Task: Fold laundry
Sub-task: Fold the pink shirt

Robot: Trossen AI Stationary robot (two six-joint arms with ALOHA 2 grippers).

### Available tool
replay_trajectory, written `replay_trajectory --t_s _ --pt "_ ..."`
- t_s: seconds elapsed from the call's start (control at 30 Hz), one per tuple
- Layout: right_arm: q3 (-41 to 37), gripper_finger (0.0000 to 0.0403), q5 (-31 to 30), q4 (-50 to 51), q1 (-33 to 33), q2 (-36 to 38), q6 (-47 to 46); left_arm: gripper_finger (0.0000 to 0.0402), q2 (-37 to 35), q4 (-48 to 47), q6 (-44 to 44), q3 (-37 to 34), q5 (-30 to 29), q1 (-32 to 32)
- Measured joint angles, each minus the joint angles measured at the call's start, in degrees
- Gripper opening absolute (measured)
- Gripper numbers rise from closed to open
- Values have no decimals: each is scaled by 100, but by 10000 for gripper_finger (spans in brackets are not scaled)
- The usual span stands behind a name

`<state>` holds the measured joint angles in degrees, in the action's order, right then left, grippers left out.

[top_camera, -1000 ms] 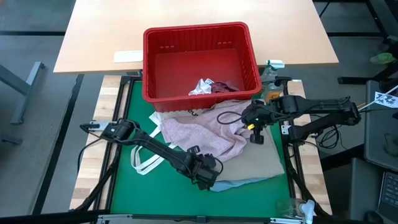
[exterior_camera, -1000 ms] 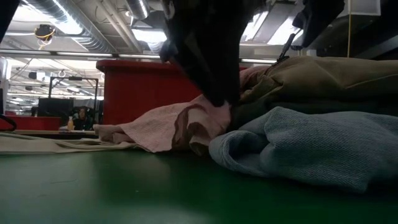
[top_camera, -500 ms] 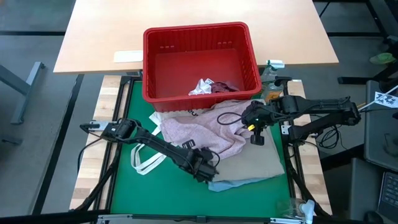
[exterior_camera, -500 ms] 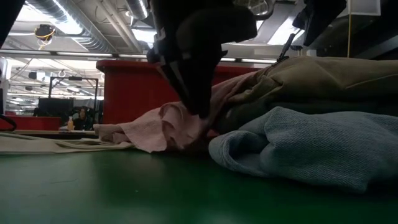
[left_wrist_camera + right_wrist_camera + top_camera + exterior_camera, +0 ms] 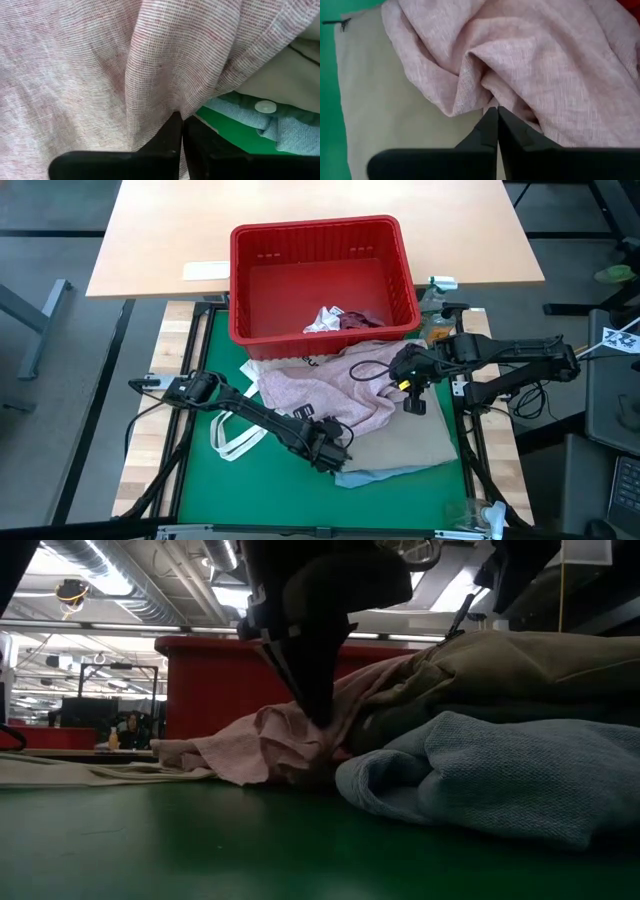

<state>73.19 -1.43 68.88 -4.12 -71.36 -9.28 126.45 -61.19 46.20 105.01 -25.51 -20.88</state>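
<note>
1 of 2 end effectors works the pink cloth [image 5: 330, 395]. The left end effector [image 5: 333, 446] is low at the near edge of the pile, its fingers [image 5: 172, 135] pressed together and pinching a fold of the pink cloth; in the low view that fold bunches up under the dark fingertips [image 5: 318, 710] just above the green mat [image 5: 200, 840]. The right end effector [image 5: 413, 402] sits at the far right side of the pile, its fingers [image 5: 492, 127] also pressed together above the pink cloth, with the beige garment [image 5: 395, 125] right beside it.

The pink cloth lies spread over the middle of the pile, on top of the beige garment [image 5: 410, 442], which covers the right part of the mat. A light blue garment [image 5: 385, 473] pokes out under the beige one at the near edge, and in the left wrist view a dark green layer above it shows a white button [image 5: 265, 106].

A white tote [image 5: 238, 435] with loop handles lies on the mat to the left of the pile. Beyond the pile, a red basket [image 5: 322, 275] stands on the bench [image 5: 160, 240], holding a small white piece [image 5: 324, 319] beside a maroon piece [image 5: 362, 320].
</note>
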Motion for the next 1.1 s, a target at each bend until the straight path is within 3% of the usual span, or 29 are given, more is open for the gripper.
replay_trajectory --t_s 0.4,0.63,0.8,1.0,1.1 --pt "-352 153 -51 195 0 -496 -94 2 0 37 16 0 -11 0" --pt "-501 189 -573 -43 0 -1047 97 2 0 37 15 0 -40 0" --pt "-501 153 -640 -42 0 -1427 411 1 0 -11 -9 0 -44 0" --pt "-503 15 -610 15 0 -1604 622 1 -3 -86 19 0 -42 -2" --pt "-482 21 -416 97 0 -1575 625 0 -13 -216 22 13 -2 -11"
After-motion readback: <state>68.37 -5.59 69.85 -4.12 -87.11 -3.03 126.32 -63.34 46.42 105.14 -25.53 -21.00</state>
